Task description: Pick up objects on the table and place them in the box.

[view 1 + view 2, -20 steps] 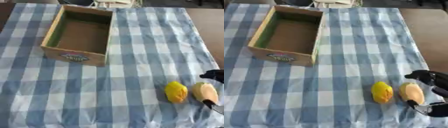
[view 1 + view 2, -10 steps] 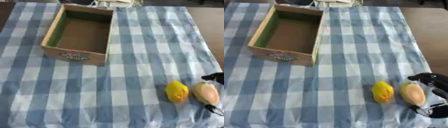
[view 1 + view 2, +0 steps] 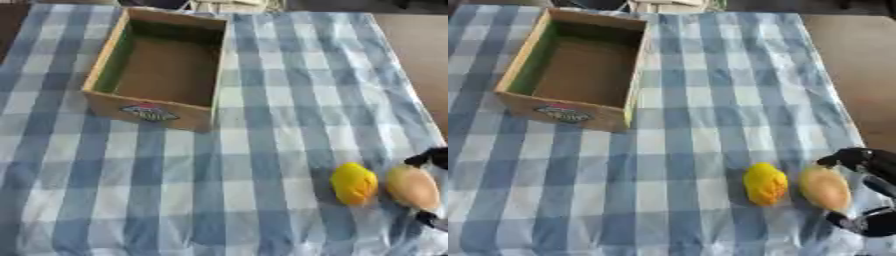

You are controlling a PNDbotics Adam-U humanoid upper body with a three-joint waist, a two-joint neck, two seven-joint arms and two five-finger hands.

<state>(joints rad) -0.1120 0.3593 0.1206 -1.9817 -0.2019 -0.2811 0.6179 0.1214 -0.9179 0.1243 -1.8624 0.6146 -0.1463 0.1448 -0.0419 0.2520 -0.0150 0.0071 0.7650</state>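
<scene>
Right robot hand spread around tan oval object, fingers either side, not clearly closed. Yellow object just beside it on checked cloth. Box well apart, open.

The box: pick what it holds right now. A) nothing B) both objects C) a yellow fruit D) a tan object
A: the box shows only its bare brown floor, while the yellow object and the tan object lie on the checked cloth near the right hand.

R hand moved down around tan object.
</scene>
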